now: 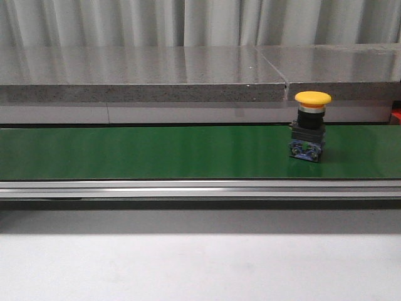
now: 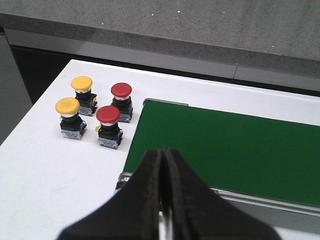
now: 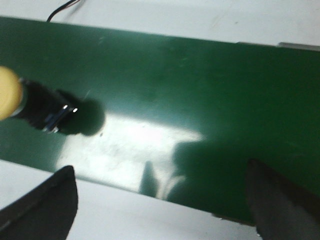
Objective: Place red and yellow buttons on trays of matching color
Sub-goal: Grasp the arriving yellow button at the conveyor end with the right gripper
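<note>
The left claw [image 2: 161, 200] has two matte black, tapered fingers [image 2: 140, 195] with worn brownish inner edges. The right claw [image 3: 160, 200] shows two dark, blurred, rounded fingers [image 3: 45, 202].

One button [image 1: 310, 125] stands upright on the belt [image 1: 156, 152] (toward its right).

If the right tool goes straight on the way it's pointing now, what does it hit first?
Most likely the bare green belt. The right tool is open, with its fingers spread above the belt's near edge. The yellow button lies off to one side, outside that line. Depth is hard to judge from this view.
</note>
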Controlling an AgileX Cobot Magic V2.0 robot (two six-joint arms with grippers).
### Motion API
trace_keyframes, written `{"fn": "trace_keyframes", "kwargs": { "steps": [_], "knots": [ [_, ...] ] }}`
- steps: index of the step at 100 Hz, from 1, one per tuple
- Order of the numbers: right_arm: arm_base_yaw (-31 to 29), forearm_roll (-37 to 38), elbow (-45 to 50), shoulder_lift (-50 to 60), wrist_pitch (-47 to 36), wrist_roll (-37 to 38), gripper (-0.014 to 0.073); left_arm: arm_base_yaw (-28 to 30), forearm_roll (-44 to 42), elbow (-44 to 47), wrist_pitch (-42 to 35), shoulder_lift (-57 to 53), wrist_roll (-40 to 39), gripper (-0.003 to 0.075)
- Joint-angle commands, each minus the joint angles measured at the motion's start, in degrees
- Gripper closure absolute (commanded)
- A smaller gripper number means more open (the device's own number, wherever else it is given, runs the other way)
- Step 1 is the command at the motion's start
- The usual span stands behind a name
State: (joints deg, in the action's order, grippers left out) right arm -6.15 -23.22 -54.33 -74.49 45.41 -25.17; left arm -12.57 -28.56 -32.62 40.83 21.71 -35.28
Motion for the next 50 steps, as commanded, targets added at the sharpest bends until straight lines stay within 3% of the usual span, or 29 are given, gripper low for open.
{"fn": "trace_keyframes", "kwargs": {
  "steps": [1, 32, 50],
  "knots": [
    [1.4, -1.3, -0.5, 1.9, -1.2, -2.1, -0.0071, -0.3, -1.4, -1.4, -3.8, 0.5, -0.4, 0.0739],
    [6.3, -1.3, -0.5, -0.3, -1.7, -6.5, -0.0071, -0.3, -1.4, -1.4, -3.8, 0.5, -0.4, 0.0739],
    [9.1, -1.5, -0.5, -2.0, -6.6, -6.5, -0.0071, -0.3, -1.4, -1.4, -3.8, 0.5, -0.4, 0.0739]
  ]
}}
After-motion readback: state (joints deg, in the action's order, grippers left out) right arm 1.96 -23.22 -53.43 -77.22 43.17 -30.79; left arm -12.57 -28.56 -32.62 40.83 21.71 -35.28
